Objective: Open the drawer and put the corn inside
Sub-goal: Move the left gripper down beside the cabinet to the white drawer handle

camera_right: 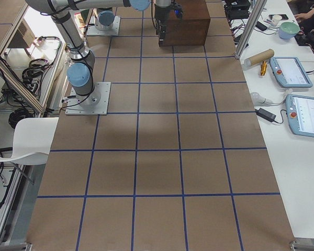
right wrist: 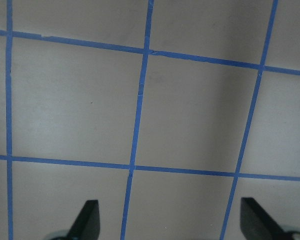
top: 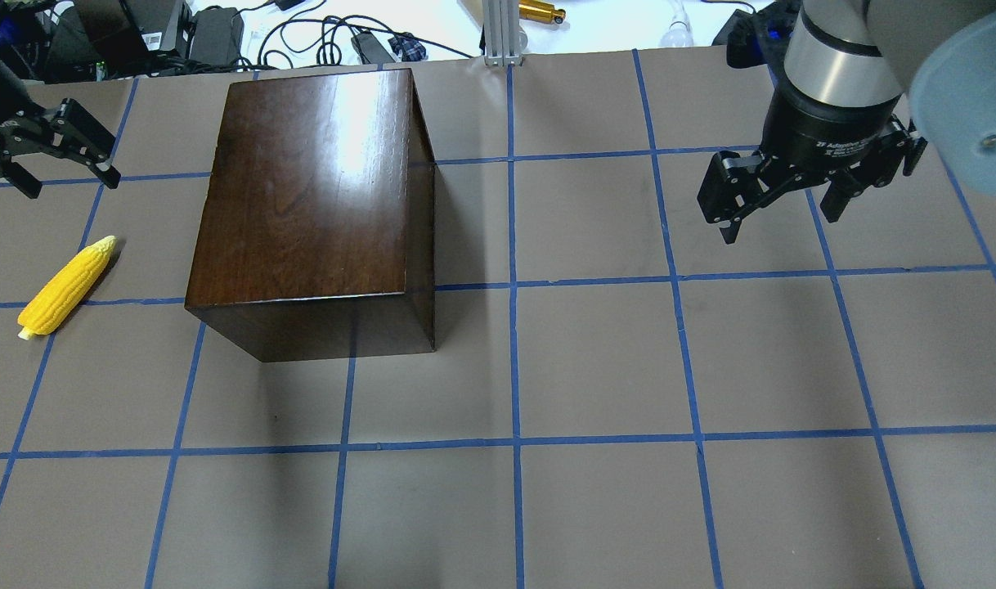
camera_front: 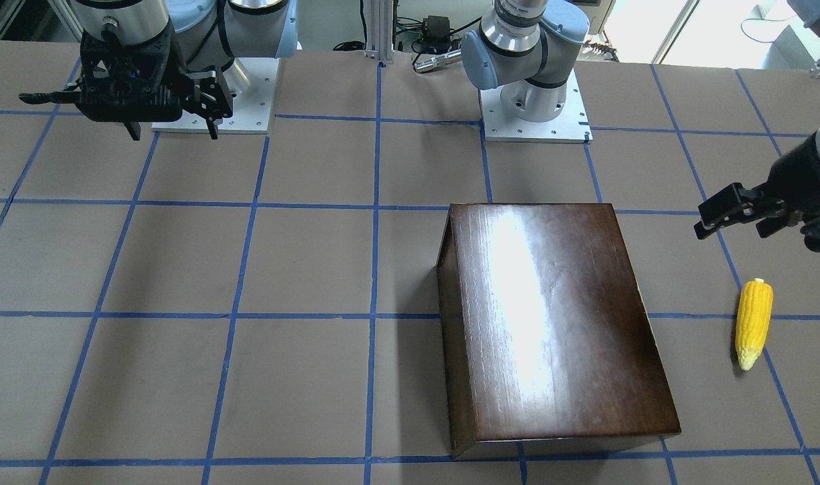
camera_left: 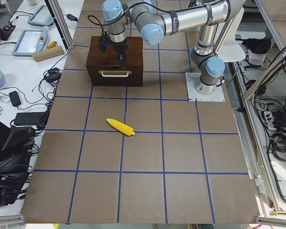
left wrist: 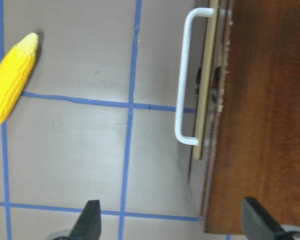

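- While both arms hang clear of the table [top: 596, 360], we find the drawer [camera_left: 115, 76] pushed fully home in the glossy dark-brown box [top: 310, 196]. Its front panel sits flush with the box's face and is turned toward the robot's left end of the table.
- We see the drawer's handle [left wrist: 182, 80], a pale bar, standing off the front panel.
- We find the corn [top: 66, 286] lying flat on the brown paper on the robot's left of the box. It is apart from the box, outside the drawer and out in front of the drawer's face. Its tapered tip points away from the robot.
- We see the left gripper [top: 66, 182] released and empty, its two fingers spread wide. It hovers above the table on the drawer side of the box, nearer to the robot than the corn, and touches neither corn nor handle.
- From the left wrist view we look down between those spread fingertips [left wrist: 90, 222], with the handle toward one side and the corn toward the other.
- We see the right gripper [top: 780, 222] likewise released and empty, fingers apart. It hangs over the taped squares on the robot's right, well apart from the box.
- We note blue tape lines [right wrist: 135, 100] crossing the paper beneath it in the right wrist view.
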Robot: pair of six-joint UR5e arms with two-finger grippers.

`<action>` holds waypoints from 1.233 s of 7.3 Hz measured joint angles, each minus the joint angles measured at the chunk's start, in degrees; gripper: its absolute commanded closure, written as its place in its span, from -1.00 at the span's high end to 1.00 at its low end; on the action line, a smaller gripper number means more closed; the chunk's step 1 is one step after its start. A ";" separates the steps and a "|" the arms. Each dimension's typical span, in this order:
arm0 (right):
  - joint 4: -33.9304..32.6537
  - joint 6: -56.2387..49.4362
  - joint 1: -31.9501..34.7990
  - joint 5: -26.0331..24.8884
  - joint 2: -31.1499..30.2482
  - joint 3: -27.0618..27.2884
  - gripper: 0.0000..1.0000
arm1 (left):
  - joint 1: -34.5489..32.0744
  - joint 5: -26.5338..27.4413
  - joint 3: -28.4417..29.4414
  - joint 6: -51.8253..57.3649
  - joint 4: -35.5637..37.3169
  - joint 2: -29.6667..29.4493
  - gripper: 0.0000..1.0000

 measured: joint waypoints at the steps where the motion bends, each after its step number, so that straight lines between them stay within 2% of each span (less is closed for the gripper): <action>1: 0.00 0.00 0.00 0.01 0.03 0.00 1.00 | 0.48 0.11 -0.13 2.18 1.54 -1.92 1.00; 4: 0.00 0.00 0.00 0.01 0.06 0.00 1.00 | 2.78 -2.88 -0.13 4.51 3.01 -7.16 1.00; 7: 0.00 0.00 0.00 0.00 0.04 0.00 1.00 | 3.48 -12.18 -0.70 4.13 2.47 -10.03 1.00; 9: 0.00 0.00 0.00 0.04 0.04 0.00 1.00 | 3.49 -15.31 -2.07 4.01 2.36 -10.94 1.00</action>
